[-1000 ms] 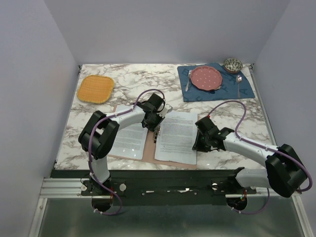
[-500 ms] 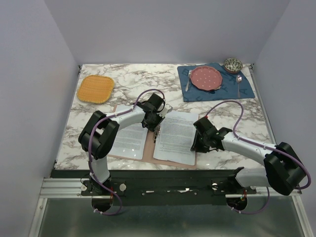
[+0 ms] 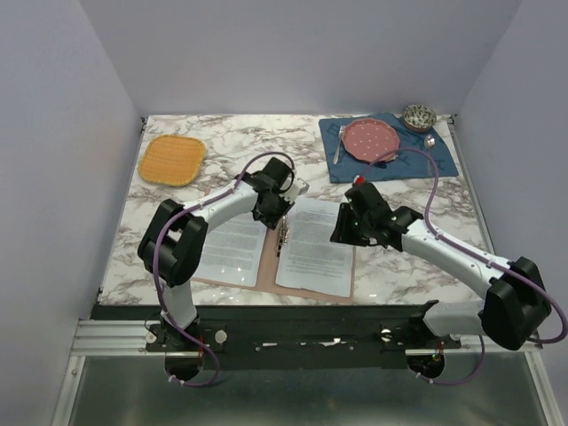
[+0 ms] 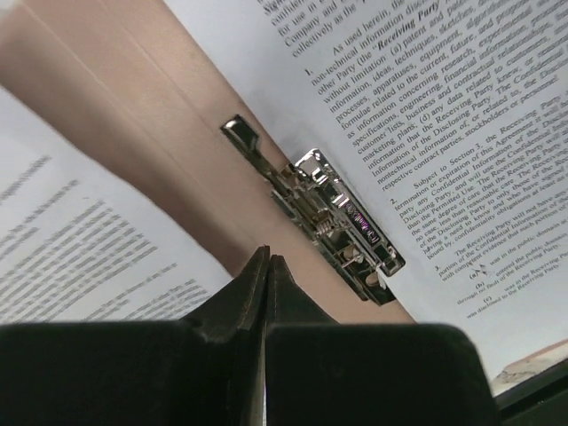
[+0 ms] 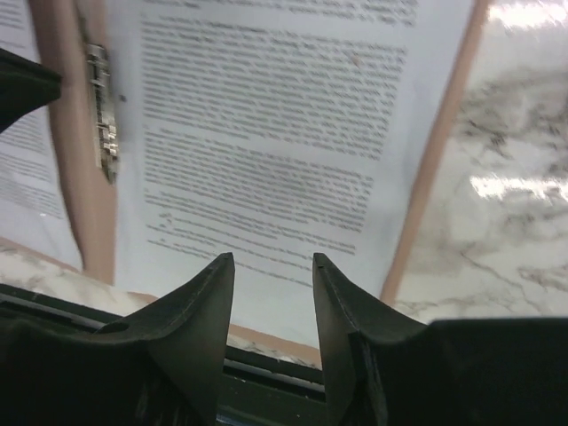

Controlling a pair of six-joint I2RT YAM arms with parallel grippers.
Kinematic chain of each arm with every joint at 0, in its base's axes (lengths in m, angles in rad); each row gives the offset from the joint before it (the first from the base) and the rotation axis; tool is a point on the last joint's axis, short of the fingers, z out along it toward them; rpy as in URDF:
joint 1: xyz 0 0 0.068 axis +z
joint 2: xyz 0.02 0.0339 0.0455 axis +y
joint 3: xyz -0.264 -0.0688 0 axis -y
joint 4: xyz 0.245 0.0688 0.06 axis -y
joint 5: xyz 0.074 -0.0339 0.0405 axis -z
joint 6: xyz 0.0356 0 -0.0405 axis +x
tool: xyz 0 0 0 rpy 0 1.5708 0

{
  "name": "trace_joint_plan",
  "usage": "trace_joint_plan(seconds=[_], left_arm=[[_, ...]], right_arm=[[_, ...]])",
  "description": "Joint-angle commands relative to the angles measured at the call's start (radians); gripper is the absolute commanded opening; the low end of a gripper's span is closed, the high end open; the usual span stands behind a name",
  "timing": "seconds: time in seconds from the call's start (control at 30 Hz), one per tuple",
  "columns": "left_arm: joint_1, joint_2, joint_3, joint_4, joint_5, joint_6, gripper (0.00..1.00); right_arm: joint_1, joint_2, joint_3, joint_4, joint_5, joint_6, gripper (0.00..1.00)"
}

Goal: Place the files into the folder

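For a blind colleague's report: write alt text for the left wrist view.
The left pincer, shut, hangs over the bare pink spine strip of the open folder, near its metal clip. The files lie one on each side of the strip.

Soft, even overhead light fills the top view, with only faint shadows. In the right wrist view the glossy white-and-grey marble tabletop throws bright glare patches. Both wrist views blur their dark foregrounds, the black left gripper and black right gripper. The printed white paper sheet reads sharp, and the small silver metal clip glints.
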Motion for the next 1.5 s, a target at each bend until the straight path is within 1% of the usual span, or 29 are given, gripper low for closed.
trace_joint_plan(seconds=[0.0,0.03,0.1,0.13,0.23,0.27,0.33,0.37,0.43,0.5,0.63,0.87,1.1,1.47], left_arm=[[0.056,-0.106,0.131,-0.114,0.083,0.031,0.08],[0.084,-0.118,0.142,-0.126,0.106,0.033,0.08],[0.121,-0.146,0.165,-0.146,0.129,0.036,0.08],[0.162,-0.152,0.165,-0.146,0.140,0.041,0.08],[0.214,-0.160,0.142,-0.128,0.170,0.050,0.10],[0.233,-0.149,0.132,-0.116,0.166,0.056,0.11],[0.237,-0.139,0.090,-0.093,0.149,0.062,0.13],[0.237,-0.132,0.070,-0.076,0.140,0.067,0.14],[0.237,-0.123,0.026,-0.031,0.105,0.068,0.15],[0.242,-0.094,0.004,-0.014,0.079,0.073,0.16],[0.248,-0.054,-0.020,0.007,0.013,0.070,0.16],[0.251,-0.010,-0.040,0.023,-0.063,0.054,0.15],[0.251,0.007,-0.071,0.030,-0.077,0.059,0.15],[0.251,0.026,-0.085,0.033,-0.097,0.062,0.15]], right_arm=[[-0.011,0.089,0.077,0.154,-0.086,-0.080,0.47],[-0.015,0.144,0.088,0.186,-0.118,-0.078,0.46],[-0.034,0.196,0.128,0.287,-0.161,-0.080,0.43],[-0.040,0.225,0.143,0.319,-0.175,-0.078,0.43],[-0.063,0.339,0.215,0.416,-0.239,-0.054,0.41],[-0.077,0.395,0.229,0.473,-0.278,-0.031,0.41],[-0.095,0.449,0.280,0.522,-0.321,-0.003,0.41],[-0.107,0.480,0.295,0.560,-0.366,0.029,0.41],[-0.117,0.563,0.332,0.620,-0.397,0.061,0.41],[-0.121,0.636,0.380,0.643,-0.439,0.095,0.41],[-0.121,0.724,0.441,0.662,-0.468,0.124,0.41],[-0.123,0.811,0.447,0.720,-0.528,0.158,0.41],[-0.123,0.859,0.434,0.743,-0.560,0.161,0.40],[-0.121,0.885,0.398,0.766,-0.603,0.144,0.41]])
